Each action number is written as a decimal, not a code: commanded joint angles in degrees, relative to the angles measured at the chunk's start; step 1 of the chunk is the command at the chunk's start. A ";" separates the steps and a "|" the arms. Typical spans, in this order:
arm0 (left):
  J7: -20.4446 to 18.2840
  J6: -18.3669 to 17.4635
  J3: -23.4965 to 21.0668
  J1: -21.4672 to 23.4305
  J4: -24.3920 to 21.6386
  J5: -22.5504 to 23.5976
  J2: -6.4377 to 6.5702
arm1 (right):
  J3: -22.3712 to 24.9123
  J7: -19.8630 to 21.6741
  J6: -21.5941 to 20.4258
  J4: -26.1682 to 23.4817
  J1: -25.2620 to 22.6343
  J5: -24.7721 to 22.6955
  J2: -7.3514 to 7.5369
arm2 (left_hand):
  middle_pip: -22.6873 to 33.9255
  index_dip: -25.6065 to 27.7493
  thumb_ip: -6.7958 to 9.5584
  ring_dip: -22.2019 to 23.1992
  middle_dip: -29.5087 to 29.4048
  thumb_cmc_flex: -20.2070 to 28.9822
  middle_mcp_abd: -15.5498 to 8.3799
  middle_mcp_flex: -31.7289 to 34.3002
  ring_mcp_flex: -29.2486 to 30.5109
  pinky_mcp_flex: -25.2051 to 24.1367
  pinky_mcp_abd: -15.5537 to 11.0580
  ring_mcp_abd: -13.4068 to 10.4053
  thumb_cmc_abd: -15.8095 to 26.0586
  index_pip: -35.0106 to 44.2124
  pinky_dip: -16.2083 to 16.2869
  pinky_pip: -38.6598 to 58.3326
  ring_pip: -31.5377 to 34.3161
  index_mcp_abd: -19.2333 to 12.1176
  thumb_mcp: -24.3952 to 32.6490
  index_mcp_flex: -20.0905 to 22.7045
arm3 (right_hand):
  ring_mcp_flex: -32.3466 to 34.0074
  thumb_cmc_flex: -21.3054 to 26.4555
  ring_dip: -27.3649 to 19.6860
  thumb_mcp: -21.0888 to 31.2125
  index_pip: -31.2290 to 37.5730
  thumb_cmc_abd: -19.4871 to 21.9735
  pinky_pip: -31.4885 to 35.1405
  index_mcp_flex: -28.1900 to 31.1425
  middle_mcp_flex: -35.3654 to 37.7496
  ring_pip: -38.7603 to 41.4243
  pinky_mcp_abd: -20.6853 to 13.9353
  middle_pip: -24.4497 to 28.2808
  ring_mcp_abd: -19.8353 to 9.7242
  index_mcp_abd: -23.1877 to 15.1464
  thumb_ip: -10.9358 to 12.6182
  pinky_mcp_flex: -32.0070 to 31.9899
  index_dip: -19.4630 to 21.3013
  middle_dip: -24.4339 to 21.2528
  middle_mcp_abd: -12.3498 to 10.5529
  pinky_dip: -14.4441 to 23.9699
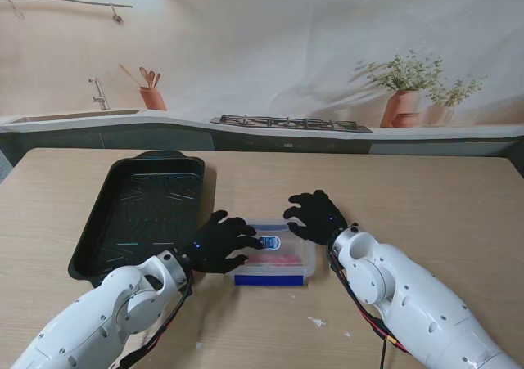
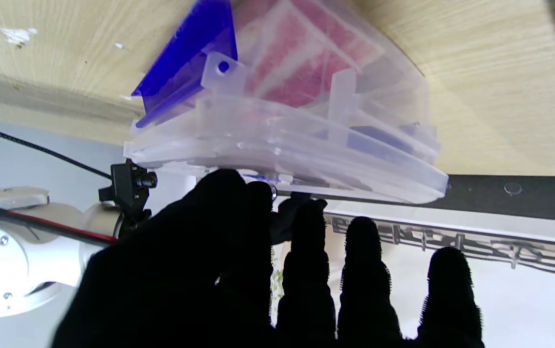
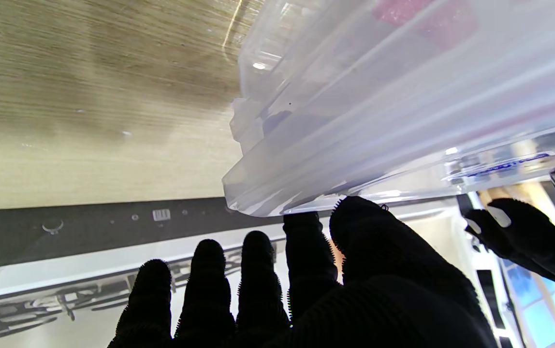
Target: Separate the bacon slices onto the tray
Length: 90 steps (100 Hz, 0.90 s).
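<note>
While both hands sat at the clear plastic container point(image 1: 274, 257), you could see it resting on the wooden bench point(image 1: 426, 197) just to the right of the black tray point(image 1: 143, 209), which held nothing visible. The container had a blue clip along its near edge, and the pink bacon slices point(image 1: 274, 259) showed through its lid. A small blue and white label sat on the lid's middle; its writing was too small and blurred to read in any view.

Your left hand point(image 1: 221, 243) lay over the container's left end with fingers spread. In the left wrist view its thumb and fingertips point(image 2: 306, 212) touched the lid's rim, but I cannot tell whether they actually gripped it.

Your right hand point(image 1: 315, 215) rested at the far right corner, fingers apart. In the right wrist view the thumb met the lid's edge while the other fingers point(image 3: 205, 270) stood free of it; a firm hold cannot be confirmed there either.

A few white scraps point(image 1: 318, 322) lay on the bench nearer to you than the container.
</note>
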 commanded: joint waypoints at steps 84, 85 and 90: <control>-1.85 6.03 -12.50 9.60 -8.92 -6.34 -1.58 | 7.65 -5.39 -4.30 -5.03 -6.20 -2.09 -0.74 | -1.57 8.13 1.73 0.69 -0.64 -6.81 2.65 4.95 -4.60 -0.65 -1.28 2.67 5.64 8.71 9.25 -23.98 -4.06 11.85 -18.22 30.51 | -1.59 -5.41 0.85 -3.52 4.68 -1.53 0.82 4.36 -1.70 1.84 -0.06 4.54 0.33 0.98 1.29 -0.50 5.90 2.26 0.52 1.60; -1.87 6.06 -12.50 9.56 -8.86 -6.21 -1.56 | 7.97 -5.41 -4.32 -5.30 -6.46 -2.11 -0.74 | -1.57 8.13 1.74 0.69 -0.64 -6.76 2.71 5.00 -4.62 -0.71 -1.29 2.69 5.67 8.72 9.29 -24.02 -4.07 11.95 -18.25 30.63 | -1.61 -5.36 0.91 -3.54 4.98 -1.51 0.82 4.76 -1.79 1.96 -0.01 5.22 0.35 1.15 1.28 -0.46 6.42 2.53 0.54 1.59; -2.01 6.20 -12.43 9.34 -8.63 -5.54 -1.44 | 9.79 -5.14 -4.33 -6.90 -7.95 -2.20 -0.68 | -1.61 8.12 1.73 0.70 -0.67 -6.82 2.75 5.20 -4.62 -0.87 -1.34 2.66 5.92 8.68 9.47 -24.14 -4.09 11.90 -18.54 31.05 | -1.61 -5.39 1.09 -3.76 6.35 -1.47 0.79 7.59 -1.83 2.33 0.05 8.28 0.57 2.06 1.24 -0.38 8.59 3.69 0.89 1.55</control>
